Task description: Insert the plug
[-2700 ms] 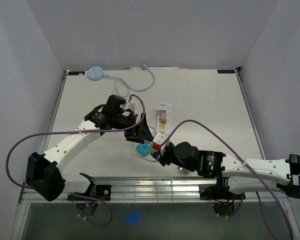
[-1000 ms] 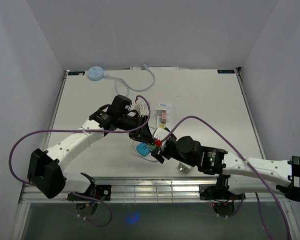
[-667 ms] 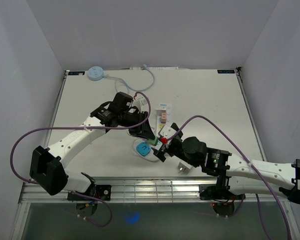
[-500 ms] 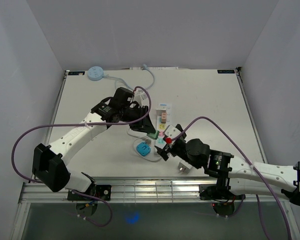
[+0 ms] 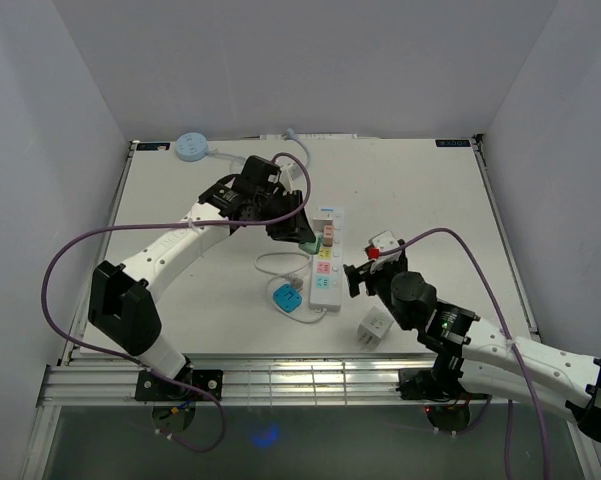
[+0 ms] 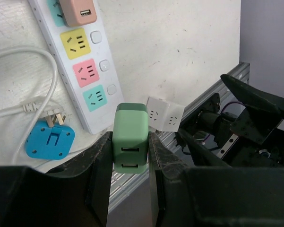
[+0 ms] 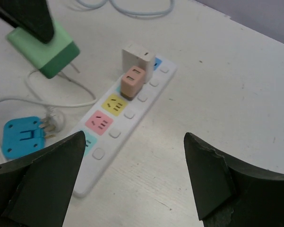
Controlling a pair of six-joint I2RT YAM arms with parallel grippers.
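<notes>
Our left hand (image 6: 130,158) is clenched on the green plug (image 6: 130,135) above the strip (image 6: 85,73) at the middle of the worktop (image 5: 430,190), our right hand (image 7: 132,151) hangs released just right of the strip, so we judge a tilted descent could miss the sockets (image 7: 100,124) and shove the loose strip.

Hidden and cropped parts

From the left wrist, the plug (image 6: 130,139) shows only its USB end, prongs out of sight, and the strip (image 6: 106,52) runs off the top edge. From above, the left gripper (image 5: 298,232) covers most of the plug. The right gripper (image 7: 132,137) shows blurred fingers (image 7: 42,184) cut by the bottom edge, one overlapping the strip.
</notes>
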